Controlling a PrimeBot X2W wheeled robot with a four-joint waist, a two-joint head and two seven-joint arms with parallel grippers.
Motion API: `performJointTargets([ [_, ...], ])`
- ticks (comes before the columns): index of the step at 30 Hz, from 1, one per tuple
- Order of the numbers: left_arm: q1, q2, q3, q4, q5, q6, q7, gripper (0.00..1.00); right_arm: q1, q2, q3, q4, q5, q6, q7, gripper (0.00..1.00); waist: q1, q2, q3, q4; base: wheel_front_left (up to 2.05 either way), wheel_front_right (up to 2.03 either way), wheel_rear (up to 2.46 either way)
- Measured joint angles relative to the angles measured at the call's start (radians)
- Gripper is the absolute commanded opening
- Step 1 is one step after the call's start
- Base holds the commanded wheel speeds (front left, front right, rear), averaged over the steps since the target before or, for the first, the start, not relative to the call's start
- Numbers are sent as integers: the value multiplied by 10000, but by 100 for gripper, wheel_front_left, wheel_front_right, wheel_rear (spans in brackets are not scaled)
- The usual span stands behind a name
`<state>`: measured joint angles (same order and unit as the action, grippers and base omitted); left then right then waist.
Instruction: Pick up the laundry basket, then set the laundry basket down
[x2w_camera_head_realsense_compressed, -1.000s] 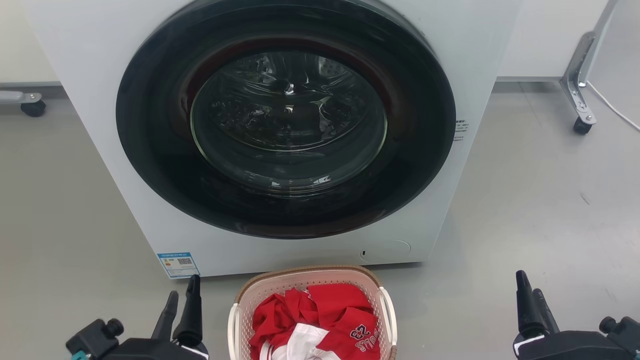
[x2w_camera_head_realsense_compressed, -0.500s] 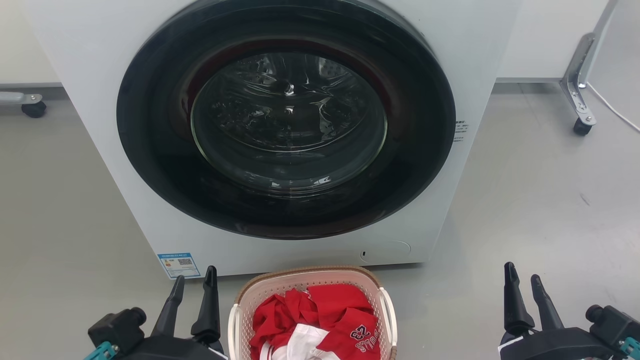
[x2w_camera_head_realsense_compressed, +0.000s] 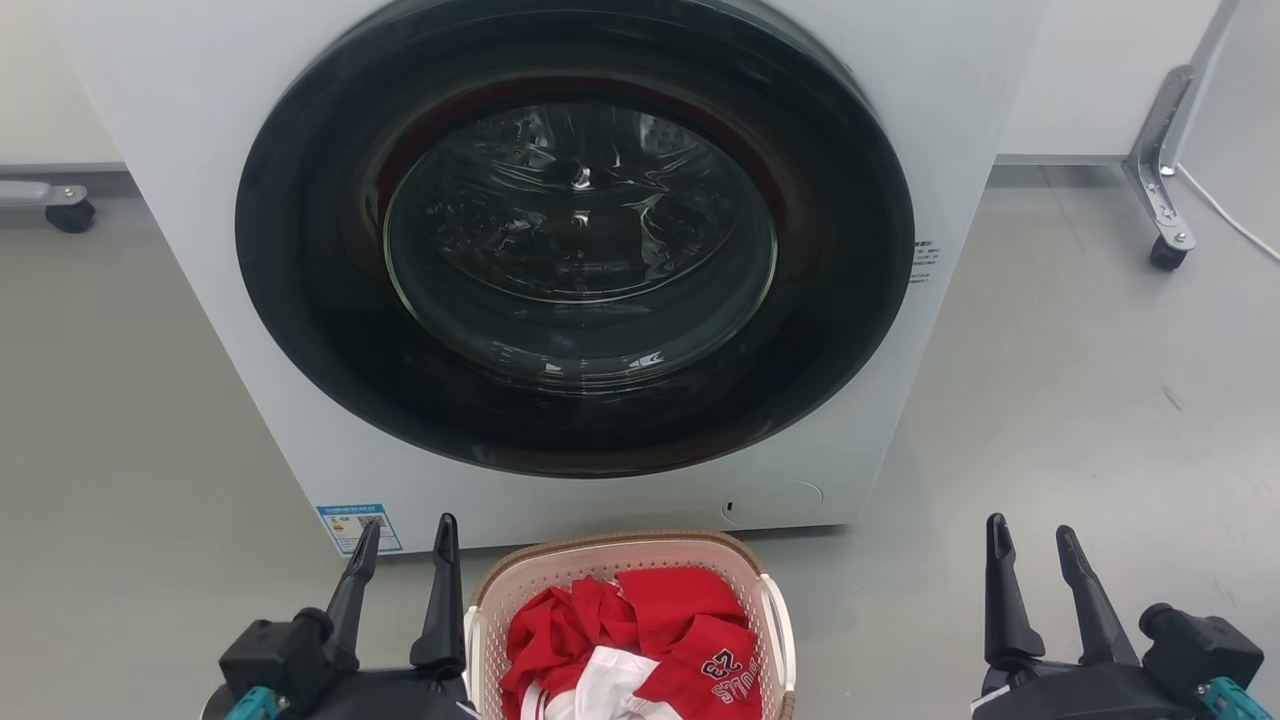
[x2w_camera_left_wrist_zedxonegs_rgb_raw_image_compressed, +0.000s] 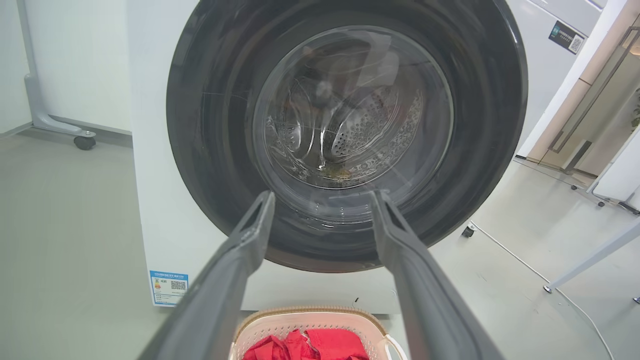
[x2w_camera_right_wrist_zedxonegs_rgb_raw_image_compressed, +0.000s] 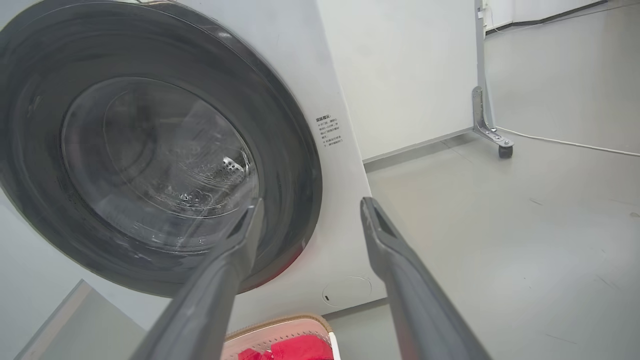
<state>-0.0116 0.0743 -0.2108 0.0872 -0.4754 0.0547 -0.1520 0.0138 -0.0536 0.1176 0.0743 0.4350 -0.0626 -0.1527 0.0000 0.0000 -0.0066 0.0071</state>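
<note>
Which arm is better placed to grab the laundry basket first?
Left. Its open jaws stand close beside the left handle of the laundry basket; the right jaws, also open, stand well apart from the right handle.

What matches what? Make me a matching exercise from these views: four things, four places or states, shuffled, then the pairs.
Things:
1. laundry basket
2. washer door
3. red jersey
4. left hand

Places or states:
A. open, close beside the basket's left side
B. shut
C. standing on the floor below the door
D. piled inside the basket

Pairs: 1-C, 2-B, 3-D, 4-A
</note>
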Motion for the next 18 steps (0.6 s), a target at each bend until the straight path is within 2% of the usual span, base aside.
performJointTargets([
  [18,196,-2,-570,-713,3007,512,-715,100,59,-25,445,-869,-3185,-443,-706,100,0,0,50,32,0,0,0],
])
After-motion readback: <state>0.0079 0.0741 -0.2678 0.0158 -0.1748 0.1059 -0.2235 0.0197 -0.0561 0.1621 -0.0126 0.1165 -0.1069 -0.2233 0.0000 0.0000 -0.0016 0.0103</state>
